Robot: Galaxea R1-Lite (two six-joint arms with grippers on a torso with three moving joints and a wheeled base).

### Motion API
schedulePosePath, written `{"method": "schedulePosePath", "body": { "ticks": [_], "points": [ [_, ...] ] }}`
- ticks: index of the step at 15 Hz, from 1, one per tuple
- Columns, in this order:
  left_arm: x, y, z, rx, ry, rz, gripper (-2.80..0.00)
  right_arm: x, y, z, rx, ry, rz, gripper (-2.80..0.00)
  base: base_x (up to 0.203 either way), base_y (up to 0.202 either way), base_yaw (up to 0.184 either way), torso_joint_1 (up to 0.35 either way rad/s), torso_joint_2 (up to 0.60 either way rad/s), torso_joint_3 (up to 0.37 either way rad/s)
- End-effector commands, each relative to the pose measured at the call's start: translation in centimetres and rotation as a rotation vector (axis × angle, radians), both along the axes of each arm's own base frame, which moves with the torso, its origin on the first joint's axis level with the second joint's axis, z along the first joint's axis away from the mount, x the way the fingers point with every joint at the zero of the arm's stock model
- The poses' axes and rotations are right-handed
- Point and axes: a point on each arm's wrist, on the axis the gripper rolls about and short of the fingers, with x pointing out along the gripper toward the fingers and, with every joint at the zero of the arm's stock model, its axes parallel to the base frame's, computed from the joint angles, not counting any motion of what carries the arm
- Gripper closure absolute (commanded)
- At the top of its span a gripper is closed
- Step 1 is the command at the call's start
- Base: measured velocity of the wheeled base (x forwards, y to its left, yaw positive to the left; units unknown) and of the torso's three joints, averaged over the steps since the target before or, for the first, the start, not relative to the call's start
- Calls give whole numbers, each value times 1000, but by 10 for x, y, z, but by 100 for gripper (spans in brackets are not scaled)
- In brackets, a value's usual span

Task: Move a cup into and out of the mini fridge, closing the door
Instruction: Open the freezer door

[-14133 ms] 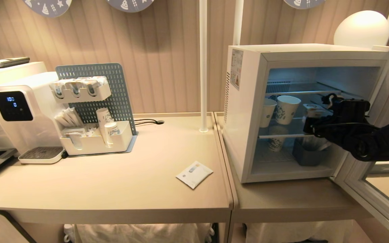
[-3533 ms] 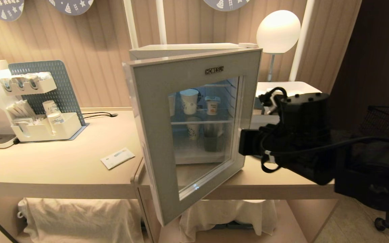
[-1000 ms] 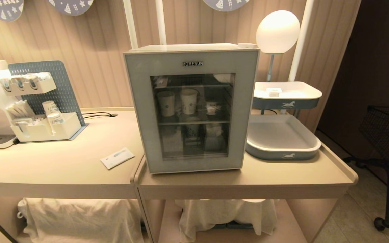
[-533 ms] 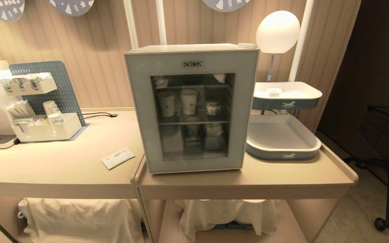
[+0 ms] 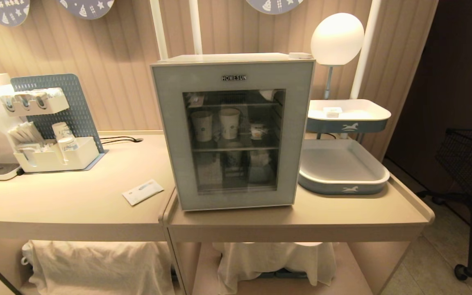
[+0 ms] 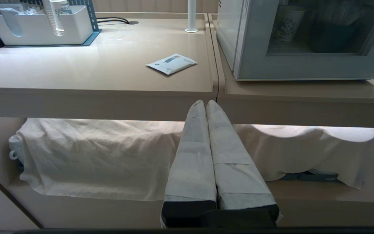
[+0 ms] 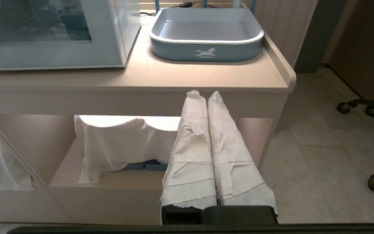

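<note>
The white mini fridge stands on the right-hand table, its grey-blue door shut flat against the front. Through the dark glass the small white cup sits on the lower wire shelf, right of two taller paper cups. Neither arm shows in the head view. My left gripper hangs parked below the table's front edge, its taped fingers pressed together and empty. My right gripper is parked the same way below the right table's edge, shut and empty. The fridge's lower corner shows in the right wrist view.
A two-tier blue-and-white tray stand sits right of the fridge, a globe lamp behind it. A white sachet lies on the left table near a white organiser with cups. White cloths cover the lower shelf. A wheeled wire cart stands at the right.
The door, wide open earlier and half swung by my right gripper, is now shut with the cup inside. Over the last second the head view is unchanged, with no arm in it.
</note>
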Motion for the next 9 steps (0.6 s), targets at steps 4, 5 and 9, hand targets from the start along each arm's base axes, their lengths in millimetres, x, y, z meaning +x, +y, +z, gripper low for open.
{"method": "schedulePosePath", "body": {
  "ticks": [4, 5, 9],
  "points": [
    [0, 0, -1, -3, 6, -7, 0, 0, 0, 0, 25, -5, -2, 0, 0, 0, 0, 0, 0, 0],
    [0, 0, -1, -4, 6, -7, 0, 0, 0, 0, 25, -6, -2, 0, 0, 0, 0, 0, 0, 0],
    [0, 0, 0, -7, 4, -7, 0, 0, 0, 0, 27, -5, -2, 0, 0, 0, 0, 0, 0, 0]
  ]
}}
